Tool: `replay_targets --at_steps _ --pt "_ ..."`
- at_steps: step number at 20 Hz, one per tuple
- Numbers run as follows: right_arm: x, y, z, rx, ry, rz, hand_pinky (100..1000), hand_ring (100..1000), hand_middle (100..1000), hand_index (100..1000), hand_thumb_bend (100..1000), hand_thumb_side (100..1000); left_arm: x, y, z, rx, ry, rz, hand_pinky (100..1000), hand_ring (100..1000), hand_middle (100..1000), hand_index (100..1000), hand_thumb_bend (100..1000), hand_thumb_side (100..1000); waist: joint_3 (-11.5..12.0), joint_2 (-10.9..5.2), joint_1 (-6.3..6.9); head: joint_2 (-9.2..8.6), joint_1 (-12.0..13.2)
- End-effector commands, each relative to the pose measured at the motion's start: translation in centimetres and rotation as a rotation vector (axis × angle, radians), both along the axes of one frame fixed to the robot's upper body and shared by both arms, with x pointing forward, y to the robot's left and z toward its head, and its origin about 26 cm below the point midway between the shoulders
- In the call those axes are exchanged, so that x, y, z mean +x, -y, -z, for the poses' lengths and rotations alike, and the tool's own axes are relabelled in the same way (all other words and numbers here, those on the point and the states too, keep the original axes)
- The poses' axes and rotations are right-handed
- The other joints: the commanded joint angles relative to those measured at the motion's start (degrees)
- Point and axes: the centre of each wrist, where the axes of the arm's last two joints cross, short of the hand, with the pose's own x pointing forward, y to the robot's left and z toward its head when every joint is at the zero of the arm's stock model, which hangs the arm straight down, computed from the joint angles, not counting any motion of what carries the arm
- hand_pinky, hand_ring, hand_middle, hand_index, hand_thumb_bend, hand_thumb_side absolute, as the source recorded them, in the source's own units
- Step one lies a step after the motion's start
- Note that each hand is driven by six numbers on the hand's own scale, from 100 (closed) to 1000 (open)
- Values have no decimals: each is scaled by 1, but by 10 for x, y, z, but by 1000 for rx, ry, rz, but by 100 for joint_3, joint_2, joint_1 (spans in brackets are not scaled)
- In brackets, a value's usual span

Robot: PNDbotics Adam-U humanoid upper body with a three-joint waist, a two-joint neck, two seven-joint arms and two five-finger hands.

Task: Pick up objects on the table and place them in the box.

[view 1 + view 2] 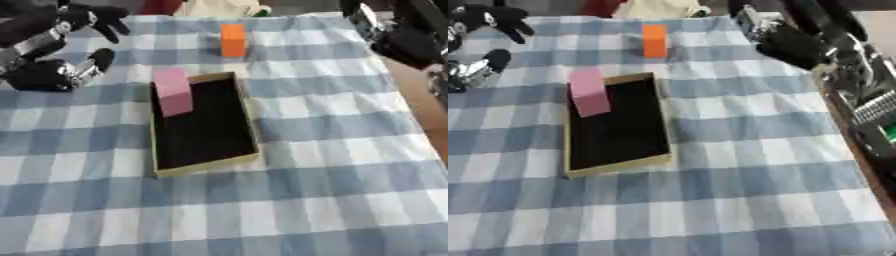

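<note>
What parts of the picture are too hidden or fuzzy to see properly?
- Right hand: blurred dark shape, right eye view; fingers unreadable.
- Pink rectangular block: blur hides whether it rests inside the tan, black-lined box or leans on its rim.
- Left hand: cut by the left edge.

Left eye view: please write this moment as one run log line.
pink block: in box, far left corner | orange block: on table beyond box | left hand: open, empty | right hand: state unclear
</note>
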Motion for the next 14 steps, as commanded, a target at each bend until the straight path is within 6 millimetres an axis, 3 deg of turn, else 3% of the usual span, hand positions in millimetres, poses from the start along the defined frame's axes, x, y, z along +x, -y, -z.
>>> replay_targets --at_steps 1,5,6,7,9,14 --pt "29 8 -2 -153 -48 74 874 850 829 950 100 788 -14 6 -13 -84 -16 88 859 710 750 1000 100 818 57 -110 3 -71 -72" --pt "61 8 4 -194 -50 138 877 868 859 959 100 782 -22 13 -6 -146 -78 132 855 698 737 1000 100 819 217 -81 -53 -128 -161" --pt "67 8 6 -201 -46 157 877 870 867 963 100 776 -24 15 -4 -148 -88 143 855 697 736 1000 100 783 254 -75 -64 -146 -187" --pt "73 8 7 -209 -39 172 877 870 866 963 112 771 -25 17 -3 -148 -96 153 855 697 736 1000 100 822 280 -71 -71 -158 -207" --pt "83 7 10 -225 -29 211 868 866 861 967 214 759 -28 23 0 -150 -115 179 856 694 733 1000 100 831 362 -65 -93 -185 -294" --pt "105 3 21 -303 -8 293 871 879 894 979 287 765 -29 36 7 -141 -161 227 855 691 728 1000 100 841 553 -69 -144 -265 -467"
